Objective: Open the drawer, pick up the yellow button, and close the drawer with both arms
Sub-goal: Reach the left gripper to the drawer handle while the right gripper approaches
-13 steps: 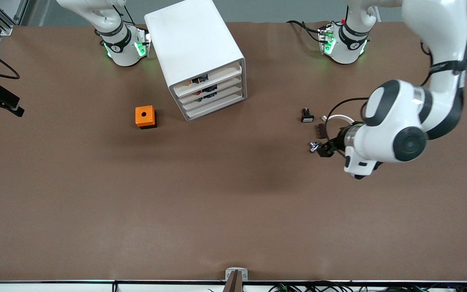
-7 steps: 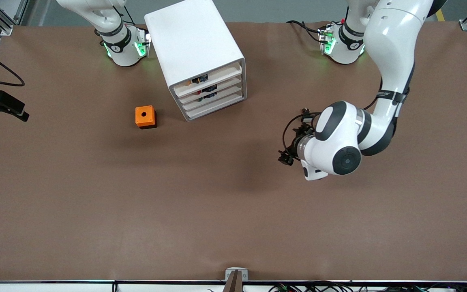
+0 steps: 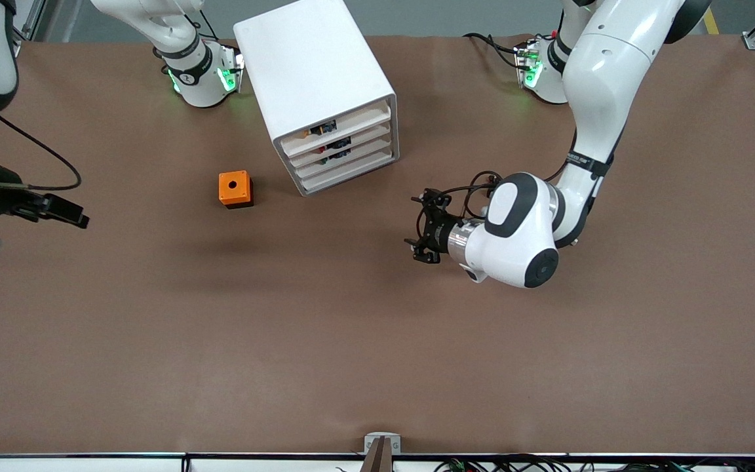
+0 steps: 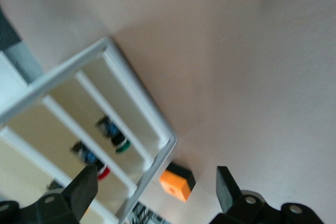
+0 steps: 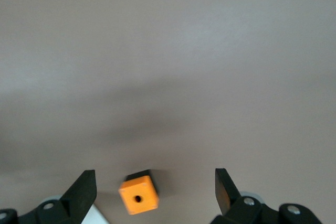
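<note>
The white cabinet point(image 3: 315, 72) stands near the robots' bases. Its top drawer point(image 3: 356, 120) is shut, level with the three below. A tiny dark part with an orange bit, which looks like the button point(image 3: 316, 131), shows through the top drawer's front. My left gripper point(image 3: 419, 227) is open and empty, well above the table, facing the cabinet's front. The left wrist view shows its fingers wide apart point(image 4: 155, 192) before the cabinet point(image 4: 142, 108). My right gripper point(image 3: 75, 217) is open and empty point(image 5: 154, 190) at the right arm's end of the table.
An orange cube with a hole point(image 3: 235, 189) sits beside the cabinet toward the right arm's end, and shows in the left wrist view point(image 4: 177, 183) and the right wrist view point(image 5: 138, 194). The lower drawers hold small coloured parts point(image 4: 111, 134). The left arm hides the table under it.
My left arm has swung its gripper from the left arm's end of the table toward the cabinet's front. My right gripper has moved in from the table's edge toward the orange cube.
</note>
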You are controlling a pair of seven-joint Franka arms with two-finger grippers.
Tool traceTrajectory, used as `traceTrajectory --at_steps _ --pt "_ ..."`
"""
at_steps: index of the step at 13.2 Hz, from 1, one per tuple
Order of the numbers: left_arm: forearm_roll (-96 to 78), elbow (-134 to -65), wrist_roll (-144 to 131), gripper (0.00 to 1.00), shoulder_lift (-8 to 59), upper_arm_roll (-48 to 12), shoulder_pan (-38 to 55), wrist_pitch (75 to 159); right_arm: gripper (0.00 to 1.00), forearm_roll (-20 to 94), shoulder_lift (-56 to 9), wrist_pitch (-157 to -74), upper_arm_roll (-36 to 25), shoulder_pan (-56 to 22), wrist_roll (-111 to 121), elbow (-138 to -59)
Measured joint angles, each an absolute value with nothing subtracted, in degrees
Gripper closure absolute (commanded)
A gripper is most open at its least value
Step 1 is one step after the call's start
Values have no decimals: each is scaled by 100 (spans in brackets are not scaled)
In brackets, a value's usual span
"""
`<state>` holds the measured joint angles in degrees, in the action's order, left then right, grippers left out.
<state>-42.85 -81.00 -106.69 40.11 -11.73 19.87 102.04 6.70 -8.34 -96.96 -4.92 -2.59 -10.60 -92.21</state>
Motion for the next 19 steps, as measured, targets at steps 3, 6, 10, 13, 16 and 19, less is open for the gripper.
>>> traceTrajectory --at_steps 3,6,10,13,16,19 --pt "-4729 -8102 -11802 2 4061 -1177 2247 10203 0 837 -1123 -9789 -73 -335 -2310 -9206" --pt "-4747 -8102 -13328 9 4142 -1183 2654 10184 0 839 -1438 -9823 477 -399 -3706 -8910" --pt "-4990 -8101 -13881 27 4196 -1188 2890 9405 0 858 -1676 -9795 963 -417 -5051 -8562" --pt "-5224 -8101 -14036 35 4208 -1187 2896 9059 0 865 -1855 -9799 1395 -419 -6010 -8249" --pt "-5360 -8103 -14093 39 4234 -1192 3026 8945 0 870 -2043 -9816 1725 -417 -6737 -7987" --pt "-5368 -8109 -14283 57 4317 -1194 3241 8869 0 873 -2220 -9880 2018 -420 -7351 -7804"
